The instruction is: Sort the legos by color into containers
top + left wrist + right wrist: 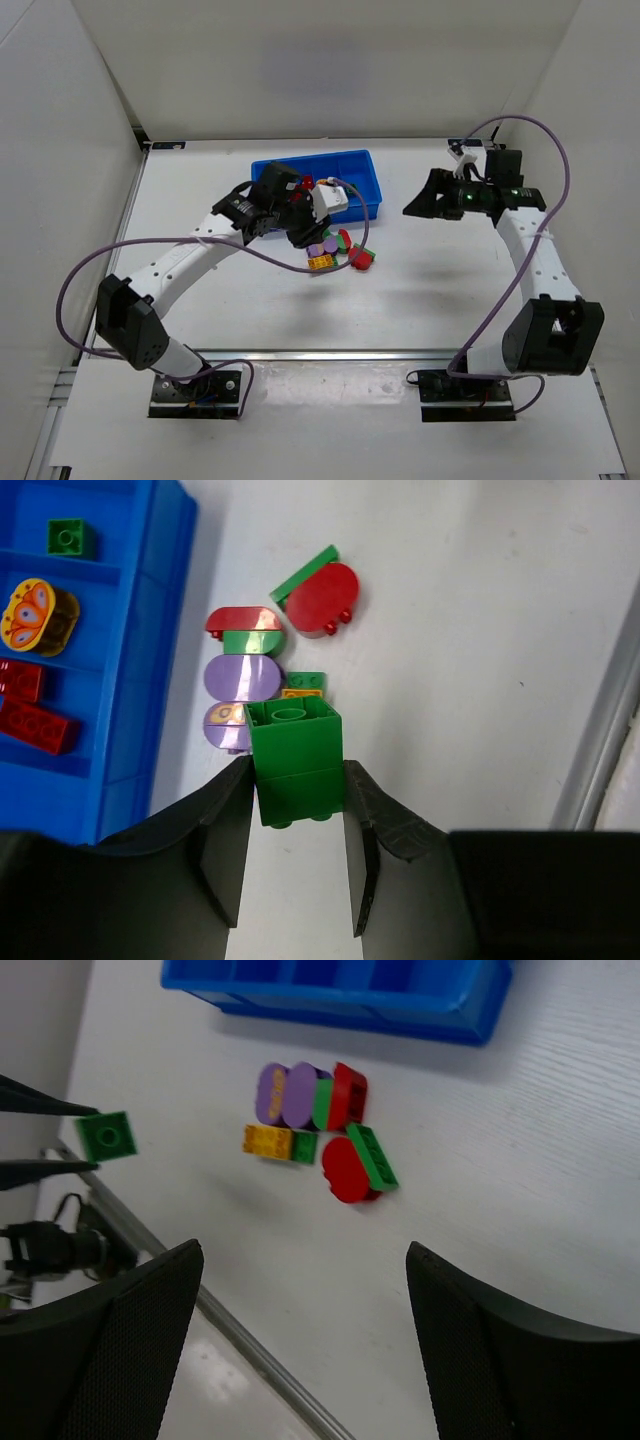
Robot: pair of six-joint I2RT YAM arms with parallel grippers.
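Legos (245,675) lie clustered on the tabletop (480,630) just beside the blue tray (165,640). Its separate compartments hold a small green brick (67,537), an orange oval (35,615) and two red bricks (30,705). The left hand (297,780) pinches a green block (293,745) near the cluster. The right hand (303,1255) hangs spread, right of the tray.

White table (250,310), matte with a faint grain up close, sits boxed in by plain white panels: back wall (330,70), left wall (50,150) and right wall (600,110). A silver metal rail (330,354) runs along the table's near edge (the left wrist view catches it as a grey strip at the right), with a lower white ledge (330,420) on its near side. There is a small dark fitting (148,144) at the far left corner, too small to identify.
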